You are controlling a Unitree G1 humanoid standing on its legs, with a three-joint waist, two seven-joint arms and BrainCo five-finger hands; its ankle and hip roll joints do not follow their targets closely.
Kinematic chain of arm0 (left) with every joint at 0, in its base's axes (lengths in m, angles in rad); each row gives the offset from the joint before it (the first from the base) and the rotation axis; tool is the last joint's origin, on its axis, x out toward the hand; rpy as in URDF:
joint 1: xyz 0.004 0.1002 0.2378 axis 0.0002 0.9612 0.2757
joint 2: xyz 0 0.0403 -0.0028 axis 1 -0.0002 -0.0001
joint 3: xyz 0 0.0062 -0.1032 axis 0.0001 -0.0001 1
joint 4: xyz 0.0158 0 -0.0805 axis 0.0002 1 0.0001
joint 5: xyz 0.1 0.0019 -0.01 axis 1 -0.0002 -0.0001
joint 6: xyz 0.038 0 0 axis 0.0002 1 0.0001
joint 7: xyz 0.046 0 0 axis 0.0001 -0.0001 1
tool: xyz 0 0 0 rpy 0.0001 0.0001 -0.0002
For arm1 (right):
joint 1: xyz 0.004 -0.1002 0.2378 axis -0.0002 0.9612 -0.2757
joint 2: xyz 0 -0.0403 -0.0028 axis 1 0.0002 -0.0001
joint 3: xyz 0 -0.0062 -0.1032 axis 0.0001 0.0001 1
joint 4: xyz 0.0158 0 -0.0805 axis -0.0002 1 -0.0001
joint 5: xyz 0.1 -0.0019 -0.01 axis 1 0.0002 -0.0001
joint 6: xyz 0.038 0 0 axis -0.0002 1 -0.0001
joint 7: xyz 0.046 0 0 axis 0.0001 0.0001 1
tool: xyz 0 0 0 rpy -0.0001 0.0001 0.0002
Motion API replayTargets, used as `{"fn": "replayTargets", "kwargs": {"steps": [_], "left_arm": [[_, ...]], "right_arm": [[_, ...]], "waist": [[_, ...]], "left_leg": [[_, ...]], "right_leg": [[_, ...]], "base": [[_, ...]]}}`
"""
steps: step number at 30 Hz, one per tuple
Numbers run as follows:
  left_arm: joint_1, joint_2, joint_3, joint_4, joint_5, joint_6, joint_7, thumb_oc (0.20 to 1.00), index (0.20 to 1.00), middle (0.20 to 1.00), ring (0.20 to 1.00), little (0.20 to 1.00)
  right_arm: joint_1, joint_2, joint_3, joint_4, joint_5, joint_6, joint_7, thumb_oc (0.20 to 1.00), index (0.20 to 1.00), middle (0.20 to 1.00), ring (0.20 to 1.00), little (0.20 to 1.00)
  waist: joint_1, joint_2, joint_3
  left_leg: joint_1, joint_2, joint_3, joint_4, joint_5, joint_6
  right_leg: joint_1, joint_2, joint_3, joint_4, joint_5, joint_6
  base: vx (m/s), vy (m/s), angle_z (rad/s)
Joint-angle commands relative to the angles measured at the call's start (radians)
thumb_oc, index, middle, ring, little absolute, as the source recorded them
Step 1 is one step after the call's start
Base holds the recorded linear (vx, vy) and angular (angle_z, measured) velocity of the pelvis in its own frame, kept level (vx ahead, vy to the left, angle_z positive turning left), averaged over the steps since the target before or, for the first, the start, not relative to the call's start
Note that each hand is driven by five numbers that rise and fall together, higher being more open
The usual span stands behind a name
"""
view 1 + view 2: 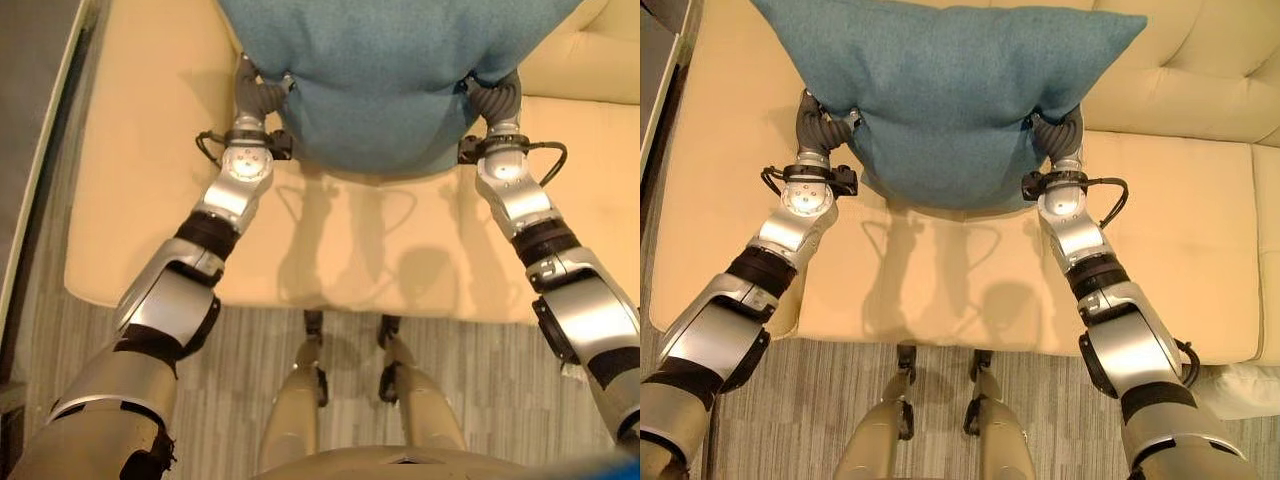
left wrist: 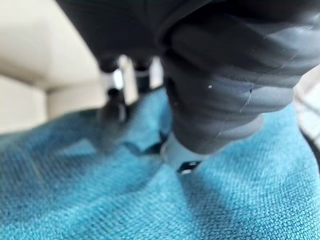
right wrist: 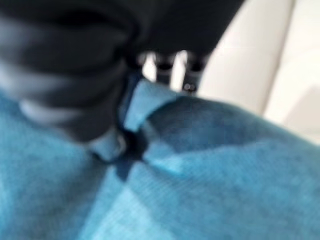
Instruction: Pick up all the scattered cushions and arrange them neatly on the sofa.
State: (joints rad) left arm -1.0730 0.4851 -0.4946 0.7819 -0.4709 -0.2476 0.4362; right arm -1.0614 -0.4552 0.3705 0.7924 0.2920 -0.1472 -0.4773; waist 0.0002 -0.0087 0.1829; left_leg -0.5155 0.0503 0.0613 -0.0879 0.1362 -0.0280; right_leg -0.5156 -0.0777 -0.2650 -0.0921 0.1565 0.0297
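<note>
A large teal cushion [image 1: 950, 90] hangs between both hands above the cream sofa seat [image 1: 940, 280], close to the backrest. My left hand [image 1: 820, 125] grips its lower left corner, and the left wrist view shows fingers [image 2: 112, 107] and thumb pinching the teal cloth [image 2: 100, 200]. My right hand [image 1: 1060, 130] grips the lower right corner; in the right wrist view its fingers [image 3: 190, 75] bunch the fabric [image 3: 200, 175] into a fold. The cushion hides the fingertips of both hands from above.
The sofa's backrest [image 1: 1200, 80] runs behind the cushion, with a second seat cushion [image 1: 1200, 250] to the right. Striped grey floor [image 1: 450, 350] lies in front of the sofa. A dark strip [image 1: 30, 100] borders the sofa's left side.
</note>
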Motion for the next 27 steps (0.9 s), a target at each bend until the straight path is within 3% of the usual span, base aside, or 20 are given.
{"fn": "replayTargets", "kwargs": {"steps": [1,2,3,8,10,17,18,20,21,25,27], "left_arm": [[-0.227,0.038,-0.065,0.080,-0.016,-0.074,-0.027,0.498,0.498,0.498,0.498,0.498],[-0.245,0.035,-0.078,0.112,-0.016,-0.066,-0.030,0.740,0.740,0.740,0.740,0.740],[-0.264,0.032,-0.086,0.144,-0.018,-0.057,-0.030,1.000,1.000,1.000,1.000,1.000],[-0.341,0.051,-0.115,0.219,-0.005,-0.032,-0.018,1.000,1.000,1.000,1.000,1.000],[-0.364,0.061,-0.119,0.249,-0.006,-0.024,-0.011,1.000,1.000,1.000,1.000,1.000],[-0.502,0.099,-0.153,0.412,-0.035,0.013,-0.007,1.000,1.000,1.000,1.000,1.000],[-0.511,0.115,-0.152,0.410,-0.033,0.013,-0.002,1.000,1.000,1.000,1.000,1.000],[-0.513,0.128,-0.150,0.408,-0.035,0.012,0.000,1.000,1.000,1.000,1.000,1.000],[-0.511,0.144,-0.150,0.407,-0.031,0.013,-0.004,1.000,1.000,1.000,1.000,1.000],[-0.417,0.215,-0.112,0.315,-0.052,-0.011,-0.010,1.000,1.000,1.000,1.000,1.000],[-0.220,0.264,-0.040,0.119,-0.034,-0.033,-0.011,1.000,1.000,1.000,1.000,1.000]], "right_arm": [[-0.223,-0.061,0.060,0.036,0.029,-0.074,0.002,0.416,0.416,0.416,0.416,0.416],[-0.241,-0.063,0.075,0.061,0.031,-0.068,0.001,0.523,0.523,0.523,0.523,0.523],[-0.256,-0.061,0.086,0.084,0.034,-0.061,-0.001,1.000,1.000,1.000,1.000,1.000],[-0.321,-0.079,0.139,0.168,-0.013,-0.016,-0.050,1.000,1.000,1.000,1.000,1.000],[-0.344,-0.087,0.156,0.201,-0.049,0.004,-0.075,1.000,1.000,1.000,1.000,1.000],[-0.446,-0.152,0.246,0.396,-0.017,0.068,-0.059,1.000,1.000,1.000,1.000,1.000],[-0.455,-0.170,0.256,0.395,-0.016,0.069,-0.060,1.000,1.000,1.000,1.000,1.000],[-0.459,-0.184,0.262,0.396,-0.011,0.070,-0.058,1.000,1.000,1.000,1.000,1.000],[-0.456,-0.204,0.270,0.398,-0.010,0.071,-0.051,1.000,1.000,1.000,1.000,1.000],[-0.381,-0.278,0.252,0.324,-0.001,0.065,-0.037,1.000,1.000,1.000,1.000,1.000],[-0.227,-0.334,0.184,0.154,-0.035,0.056,-0.035,1.000,1.000,1.000,1.000,1.000]], "waist": [[0.002,-0.018,-0.012],[0.002,-0.020,-0.011],[0.001,-0.019,-0.009],[0.005,-0.021,-0.013],[0.007,-0.018,-0.023],[0.015,-0.006,-0.046],[0.015,-0.006,-0.041],[0.017,-0.004,-0.050],[0.017,-0.003,-0.046],[0.018,-0.002,-0.054],[0.018,-0.006,-0.056]], "left_leg": [[0.006,-0.013,-0.059,0.001,-0.026,-0.095],[-0.001,-0.013,-0.060,0.001,-0.023,-0.097],[-0.011,-0.012,-0.061,0.001,-0.018,-0.100],[-0.040,-0.013,-0.068,0.001,-0.008,-0.108],[-0.031,-0.009,-0.076,0.001,-0.034,-0.116],[-0.019,-0.019,-0.084,0.001,-0.031,-0.121],[-0.027,-0.025,-0.078,0.001,-0.002,-0.114],[-0.012,-0.020,-0.084,0.001,-0.031,-0.120],[-0.017,-0.025,-0.077,0.001,-0.003,-0.114],[0.019,-0.022,-0.074,0.001,-0.011,-0.113],[0.071,-0.015,-0.066,0.001,-0.025,-0.109]], "right_leg": [[0.028,-0.004,-0.017,0.033,-0.082,0.123],[0.022,-0.002,-0.017,0.031,-0.080,0.124],[0.015,0.000,-0.019,0.029,-0.078,0.125],[-0.005,0.011,-0.025,0.018,-0.073,0.132],[0.006,0.017,-0.017,0.012,-0.096,0.138],[0.020,0.018,-0.019,0.011,-0.097,0.136],[0.011,0.012,-0.030,0.015,-0.075,0.129],[0.028,0.017,-0.019,0.010,-0.099,0.135],[0.022,0.013,-0.031,0.014,-0.079,0.127],[0.061,0.016,-0.033,0.013,-0.088,0.124],[0.118,0.016,-0.036,0.012,-0.101,0.120]], "base": [[0.01,-0.063,0.05],[0.01,-0.042,0.11],[0.01,-0.022,0.09],[0.02,-0.043,0.02],[0.11,-0.042,-0.02],[-0.01,0.003,0.00],[-0.07,0.016,0.05],[0.00,0.006,0.28],[0.01,0.002,0.12],[0.01,0.016,-0.16],[0.04,0.024,0.10]]}}
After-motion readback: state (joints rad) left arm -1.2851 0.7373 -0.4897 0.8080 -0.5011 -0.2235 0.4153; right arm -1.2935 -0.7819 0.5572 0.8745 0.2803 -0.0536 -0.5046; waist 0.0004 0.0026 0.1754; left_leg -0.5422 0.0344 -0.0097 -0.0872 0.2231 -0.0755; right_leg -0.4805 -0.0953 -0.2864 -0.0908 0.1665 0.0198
